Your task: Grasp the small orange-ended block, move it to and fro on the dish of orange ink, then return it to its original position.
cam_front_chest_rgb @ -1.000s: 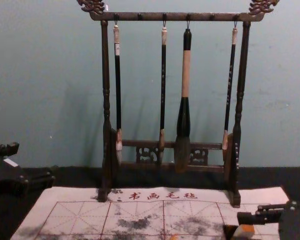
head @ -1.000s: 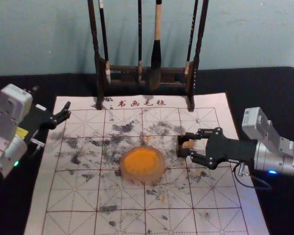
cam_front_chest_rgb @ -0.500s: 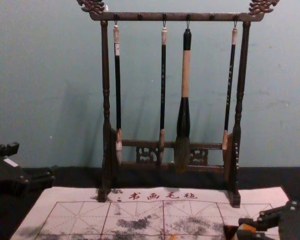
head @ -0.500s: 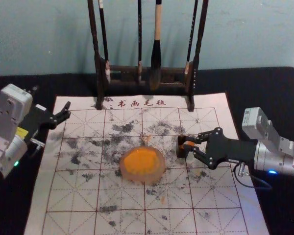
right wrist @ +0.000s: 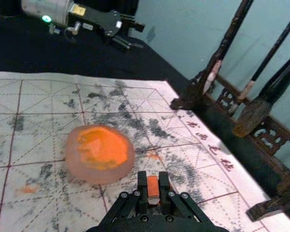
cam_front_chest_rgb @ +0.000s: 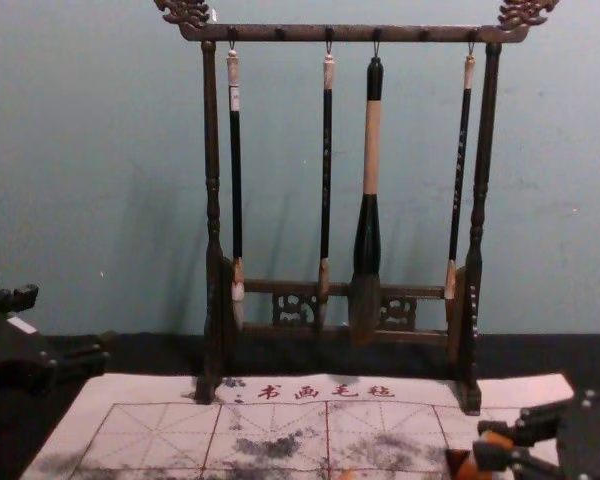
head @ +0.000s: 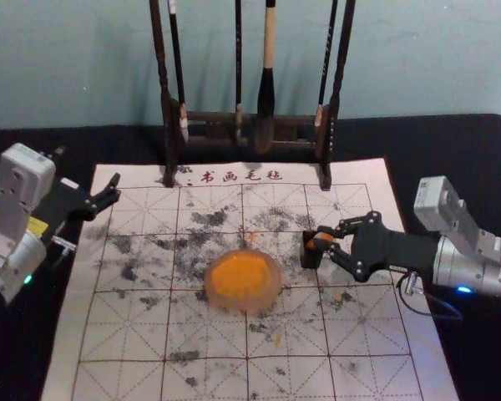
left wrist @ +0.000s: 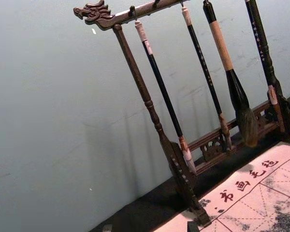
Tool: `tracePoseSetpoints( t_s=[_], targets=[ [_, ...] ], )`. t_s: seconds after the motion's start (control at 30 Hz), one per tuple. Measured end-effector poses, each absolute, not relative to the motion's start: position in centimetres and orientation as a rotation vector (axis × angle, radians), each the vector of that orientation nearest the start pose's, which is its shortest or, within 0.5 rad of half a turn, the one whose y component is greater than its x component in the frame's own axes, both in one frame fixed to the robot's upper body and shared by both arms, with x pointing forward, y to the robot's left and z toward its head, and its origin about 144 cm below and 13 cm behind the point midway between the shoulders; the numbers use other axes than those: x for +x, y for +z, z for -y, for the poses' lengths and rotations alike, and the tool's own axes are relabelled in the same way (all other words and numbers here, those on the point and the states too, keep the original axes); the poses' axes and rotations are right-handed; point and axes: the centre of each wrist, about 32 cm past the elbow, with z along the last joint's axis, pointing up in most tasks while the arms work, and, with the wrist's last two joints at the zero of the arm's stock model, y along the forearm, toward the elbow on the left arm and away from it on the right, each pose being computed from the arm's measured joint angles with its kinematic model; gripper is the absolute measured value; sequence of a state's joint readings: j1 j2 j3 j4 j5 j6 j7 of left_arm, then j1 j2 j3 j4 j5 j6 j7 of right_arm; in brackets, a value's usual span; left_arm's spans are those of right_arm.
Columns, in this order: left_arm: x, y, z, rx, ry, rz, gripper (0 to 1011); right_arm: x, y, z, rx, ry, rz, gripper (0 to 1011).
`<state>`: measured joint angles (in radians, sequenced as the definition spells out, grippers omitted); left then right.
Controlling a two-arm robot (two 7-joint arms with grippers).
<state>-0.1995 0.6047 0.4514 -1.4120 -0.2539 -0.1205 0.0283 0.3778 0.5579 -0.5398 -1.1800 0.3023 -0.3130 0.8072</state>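
Right gripper (head: 326,241) at black holder (head: 309,257), jaws clamped on block (right wrist: 153,187). Dish (head: 244,307) lies left of them, slightly nearer the robot. Left gripper (head: 115,188) sits by mat's (head: 434,376) far-left corner, jaws apart.

Right arm: silver cylindrical wrist (head: 476,267), small dark bolts round it, blue light (head: 464,290); pale box housing (head: 437,203), rounded edges, small printed label (head: 422,190). Thin black cable (head: 426,315), looped. Right tool (head: 323,240) black, linkages pinned by round screws (right wrist: 184,195). Left arm: silver wrist (head: 10,261), green light (head: 28,279), yellow label (head: 37,226), white tag (head: 69,183). Left tool (head: 115,189): black, jointed.
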Motion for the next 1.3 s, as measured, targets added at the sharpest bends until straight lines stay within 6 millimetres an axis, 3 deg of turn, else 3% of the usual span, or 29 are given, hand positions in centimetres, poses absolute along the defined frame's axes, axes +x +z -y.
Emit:
tracePoseSetpoints(
  t_s=[0.93, 1.3],
  targets=[
    [48.9, 114.0, -31.0, 0.304, 1.248, 0.285, 1001, 51.5, 120.3, 31.1, -0.234, -0.544, 0.139, 144],
    [48.9, 114.0, -31.0, 0.304, 1.248, 0.285, 1001, 51.6, 120.3, 29.3, -0.224, -0.527, 0.012, 144]
  ],
)
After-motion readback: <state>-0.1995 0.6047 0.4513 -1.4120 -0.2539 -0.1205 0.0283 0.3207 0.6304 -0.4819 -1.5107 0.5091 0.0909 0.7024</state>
